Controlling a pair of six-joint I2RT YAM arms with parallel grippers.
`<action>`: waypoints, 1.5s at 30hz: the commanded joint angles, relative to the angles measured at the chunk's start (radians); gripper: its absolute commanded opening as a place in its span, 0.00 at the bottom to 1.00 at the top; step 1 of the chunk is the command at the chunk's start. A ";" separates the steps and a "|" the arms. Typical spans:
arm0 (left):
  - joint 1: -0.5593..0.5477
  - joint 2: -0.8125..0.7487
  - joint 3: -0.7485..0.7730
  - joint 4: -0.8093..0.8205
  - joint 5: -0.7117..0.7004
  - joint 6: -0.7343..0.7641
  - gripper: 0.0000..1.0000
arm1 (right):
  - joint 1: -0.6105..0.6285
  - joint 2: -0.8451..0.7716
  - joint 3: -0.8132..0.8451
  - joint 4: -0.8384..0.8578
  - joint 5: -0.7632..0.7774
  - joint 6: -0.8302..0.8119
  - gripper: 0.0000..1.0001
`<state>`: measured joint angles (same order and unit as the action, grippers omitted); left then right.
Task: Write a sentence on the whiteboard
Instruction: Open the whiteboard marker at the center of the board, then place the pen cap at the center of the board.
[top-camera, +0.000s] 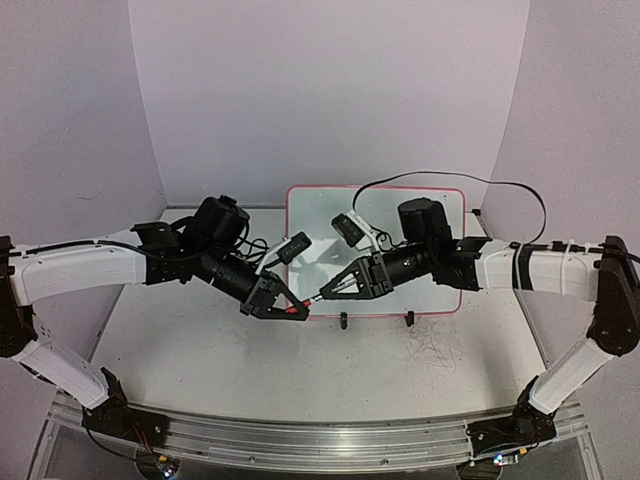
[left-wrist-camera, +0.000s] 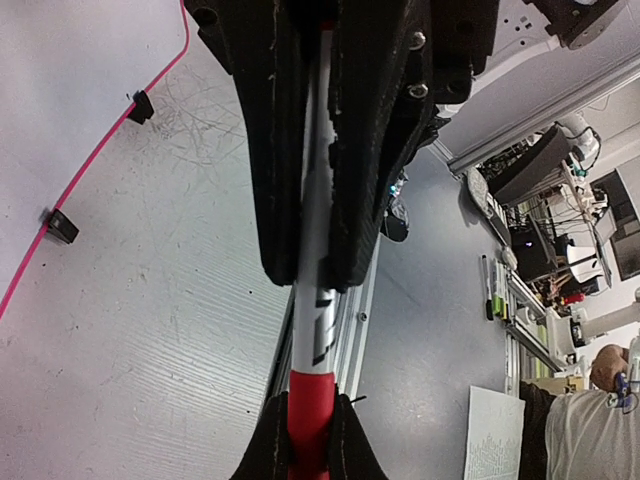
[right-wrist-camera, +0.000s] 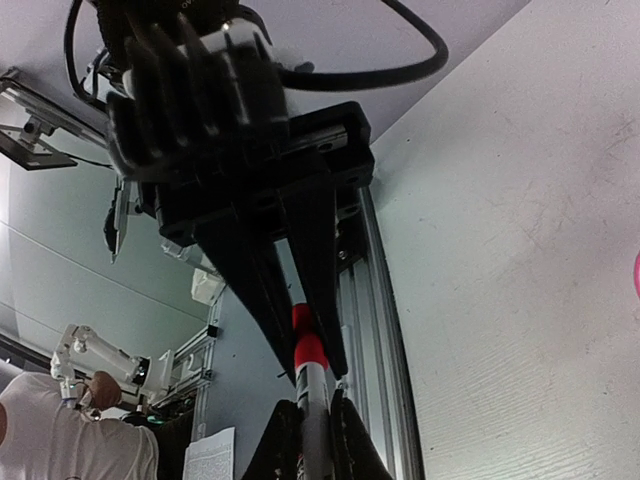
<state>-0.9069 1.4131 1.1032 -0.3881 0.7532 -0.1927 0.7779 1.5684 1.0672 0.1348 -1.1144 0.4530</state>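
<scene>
Writing looks not yet begun: the whiteboard (top-camera: 312, 215), at the far middle of the bench (top-camera: 200, 360), shows no sentence on its visible face, while just nearer the left gripper (top-camera: 297, 312) jaws pinch the marker's (top-camera: 310, 302) red cap (left-wrist-camera: 310, 410) and the right gripper (top-camera: 322, 295) jaws clamp its white barrel, uncapping apparently unfinished.

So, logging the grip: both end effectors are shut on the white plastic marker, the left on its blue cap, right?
No: the left wrist view shows the cap is red, not blue. The left end effector and right end effector are shut on the white plastic marker.
</scene>
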 joint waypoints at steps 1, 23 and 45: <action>-0.001 -0.082 -0.035 0.009 -0.103 0.026 0.01 | -0.042 -0.088 -0.041 0.038 0.013 -0.014 0.00; 0.071 -0.132 -0.247 -0.093 -1.318 -0.343 0.00 | -0.206 -0.503 -0.087 -0.238 1.022 -0.152 0.00; 0.068 0.224 -0.238 -0.031 -1.314 -0.442 0.10 | -0.206 -0.672 -0.236 0.009 0.995 -0.067 0.00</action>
<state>-0.8368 1.6181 0.8490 -0.4576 -0.5280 -0.6108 0.5701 0.9360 0.8576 0.0388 -0.1432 0.3870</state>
